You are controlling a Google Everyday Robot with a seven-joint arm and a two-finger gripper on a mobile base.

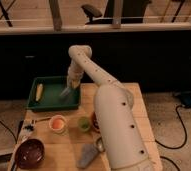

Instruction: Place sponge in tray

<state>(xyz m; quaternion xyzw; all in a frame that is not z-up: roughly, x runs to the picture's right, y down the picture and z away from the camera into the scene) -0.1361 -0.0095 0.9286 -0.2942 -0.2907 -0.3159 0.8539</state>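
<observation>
**Lighting and image quality.** The scene is dim, warm-toned and indoors. Light falls from above onto the wooden table (64, 147) that bears the tray (51, 95). The arm (114, 120), right of the tray, is the brightest surface, with a washed-out highlight along its upper side. The gripper (66, 91), low over the tray's right part, shows pale against the green floor. Behind the tray a broad band lies in near-black shadow, and the ground beyond it is lit brighter. Contours are soft throughout and colours are muted.
</observation>
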